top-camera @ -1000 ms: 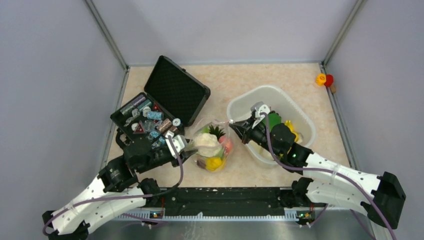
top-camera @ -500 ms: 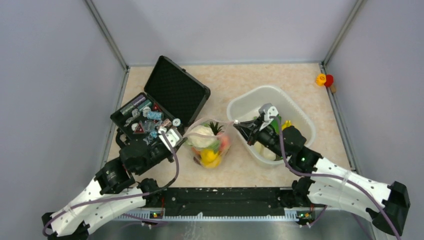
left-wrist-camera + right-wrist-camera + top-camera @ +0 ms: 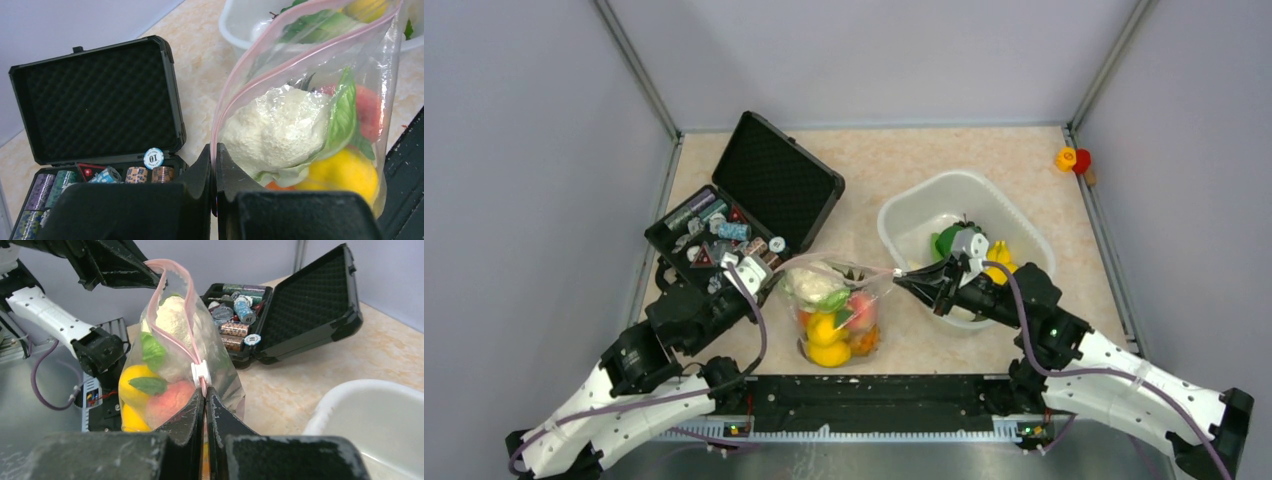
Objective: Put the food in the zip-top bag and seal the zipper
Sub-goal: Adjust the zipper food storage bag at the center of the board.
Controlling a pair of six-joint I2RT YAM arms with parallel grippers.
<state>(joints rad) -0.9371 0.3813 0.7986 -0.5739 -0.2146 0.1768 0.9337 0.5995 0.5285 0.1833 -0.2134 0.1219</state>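
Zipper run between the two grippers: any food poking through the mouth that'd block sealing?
Nothing visible does. The left gripper and right gripper pinch opposite ends of the zipper. The cauliflower rides highest in the zip-top bag but sits below the strip. The white slider is beside the right gripper.

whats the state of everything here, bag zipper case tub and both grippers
zip-top bag: loaded with food, stretched between both grippers
zipper: unsealed, strips apart along the mouth
left gripper: shut on the bag's mouth corner
right gripper: shut on the bag beside the white slider
black case: lid open, chips inside
white tub: open-topped, green and yellow pieces inside
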